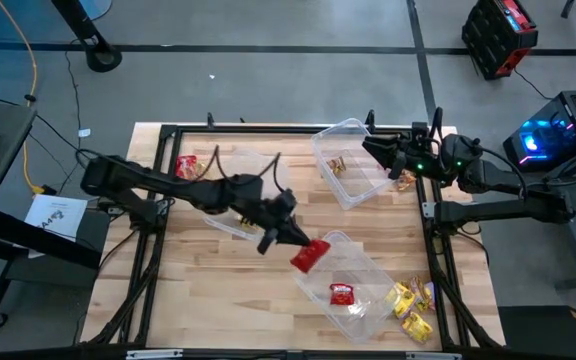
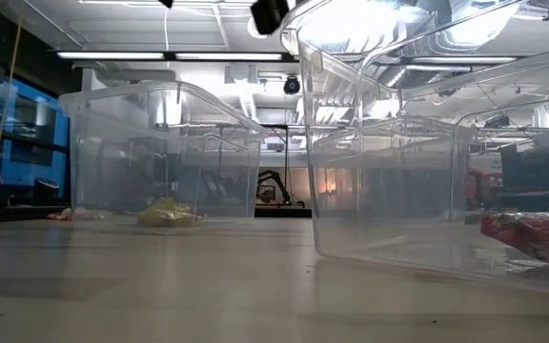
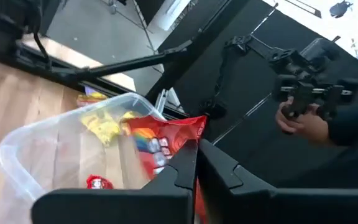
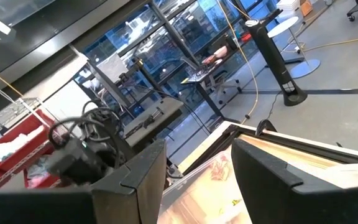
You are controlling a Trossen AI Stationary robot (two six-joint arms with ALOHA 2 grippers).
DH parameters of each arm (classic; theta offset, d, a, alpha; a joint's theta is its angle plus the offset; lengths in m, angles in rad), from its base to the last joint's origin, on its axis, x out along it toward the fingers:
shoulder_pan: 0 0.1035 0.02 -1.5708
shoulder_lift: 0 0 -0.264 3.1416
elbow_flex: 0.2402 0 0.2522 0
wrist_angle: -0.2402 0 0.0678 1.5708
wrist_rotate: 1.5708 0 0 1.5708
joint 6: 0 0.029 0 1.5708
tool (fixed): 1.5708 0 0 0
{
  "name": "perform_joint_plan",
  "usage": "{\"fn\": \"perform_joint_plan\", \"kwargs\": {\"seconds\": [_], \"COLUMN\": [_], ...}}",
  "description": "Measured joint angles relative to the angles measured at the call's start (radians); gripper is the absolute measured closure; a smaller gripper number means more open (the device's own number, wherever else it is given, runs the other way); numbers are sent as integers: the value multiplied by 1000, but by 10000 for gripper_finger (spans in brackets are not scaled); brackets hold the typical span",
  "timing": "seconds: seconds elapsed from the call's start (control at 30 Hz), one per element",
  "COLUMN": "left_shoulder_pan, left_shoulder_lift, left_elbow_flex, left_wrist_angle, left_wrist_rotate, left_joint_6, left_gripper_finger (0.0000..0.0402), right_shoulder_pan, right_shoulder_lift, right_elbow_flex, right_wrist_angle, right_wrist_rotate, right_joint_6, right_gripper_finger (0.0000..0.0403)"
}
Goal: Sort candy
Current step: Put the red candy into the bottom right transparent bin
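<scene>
My left gripper hangs over the middle of the table, shut on a red candy packet at the far-left rim of the near clear tub. One small red candy lies inside that tub. Yellow candies lie on the table to the tub's right. Brown-gold candies lie in the far tub, and another lies beside it. My right gripper is open and hovers at that tub's far-right corner. Another red packet lies at the far left. My left gripper pinches the red packet between its two fingers by one end. The fingers slant down from the table's left. The packet sticks out beyond the fingertips, lifted clear above the tub's rim.
A third clear tub sits under my left arm at the left centre. A black frame borders the wooden table. In the left wrist view a person's hand holds a controller beyond the table. In the low view the tubs' walls fill the sight.
</scene>
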Motion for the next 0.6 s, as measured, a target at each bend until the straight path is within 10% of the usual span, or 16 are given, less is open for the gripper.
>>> {"fn": "perform_joint_plan", "kwargs": {"seconds": [0.6], "left_shoulder_pan": [69], "left_shoulder_lift": [-86], "left_elbow_flex": [2], "left_wrist_angle": [56], "left_wrist_rotate": [225], "left_joint_6": [-35], "left_gripper_finger": [208], "right_shoulder_pan": [0], "right_shoulder_lift": [0], "right_elbow_flex": [0], "right_wrist_angle": [-32], "right_wrist_rotate": [0], "right_joint_6": [-8], "right_gripper_finger": [226]}}
